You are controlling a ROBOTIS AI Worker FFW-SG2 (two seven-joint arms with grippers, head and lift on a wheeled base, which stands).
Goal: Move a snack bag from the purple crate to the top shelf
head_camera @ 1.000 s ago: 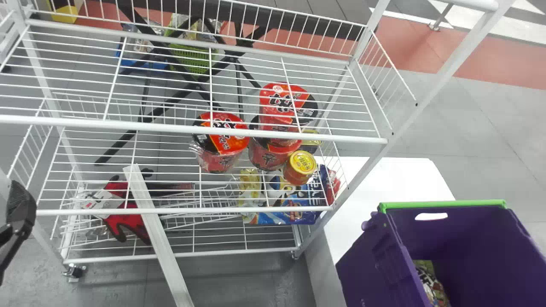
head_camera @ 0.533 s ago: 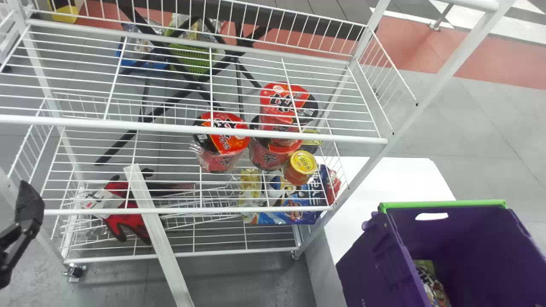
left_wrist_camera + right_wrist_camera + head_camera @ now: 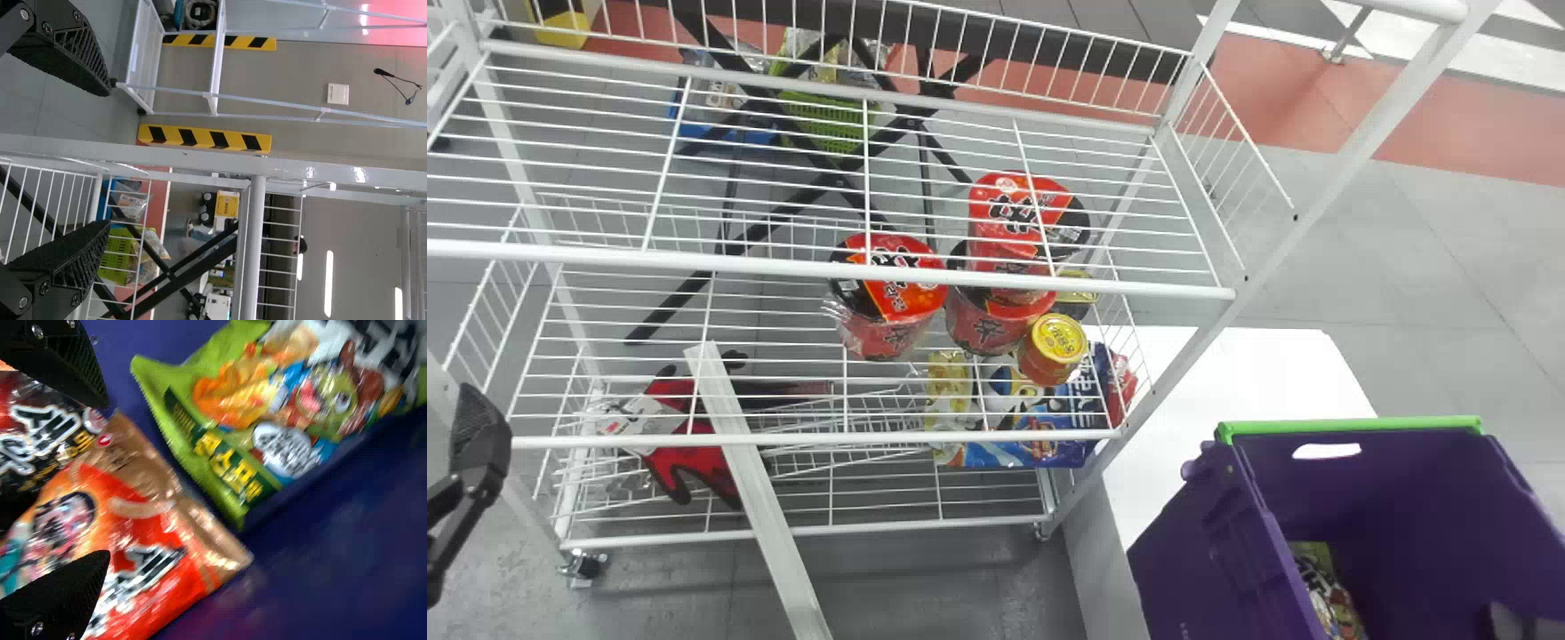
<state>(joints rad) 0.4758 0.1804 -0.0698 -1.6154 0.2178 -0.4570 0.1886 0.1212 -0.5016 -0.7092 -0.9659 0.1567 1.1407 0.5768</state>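
Observation:
The purple crate (image 3: 1200, 560) stands at the lower right, with a snack bag (image 3: 1327, 594) inside. Deep in that crate, my right gripper (image 3: 1507, 622) shows dark at the bottom edge. In the right wrist view my right gripper (image 3: 107, 479) is open above an orange-brown snack bag (image 3: 153, 553); a green snack bag (image 3: 267, 420) lies against the crate wall beyond. My left gripper (image 3: 476, 453) is at the left edge, before the shelf rack. Seen from its wrist, the left gripper (image 3: 110, 159) is open and empty, facing the rack. The top shelf (image 3: 783, 265) is white wire.
Red noodle cups (image 3: 889, 280) and a yellow-lidded jar (image 3: 1054, 349) stand below the top shelf. Red gloves (image 3: 694, 462) and blue packs (image 3: 1023, 436) lie lower down. A slanted white post (image 3: 756, 498) stands in front, and a white table (image 3: 1245, 373) adjoins the crate.
The right gripper has come into the head view inside the crate. My left gripper has shifted slightly right, then a little back left. The rack and its goods have not moved.

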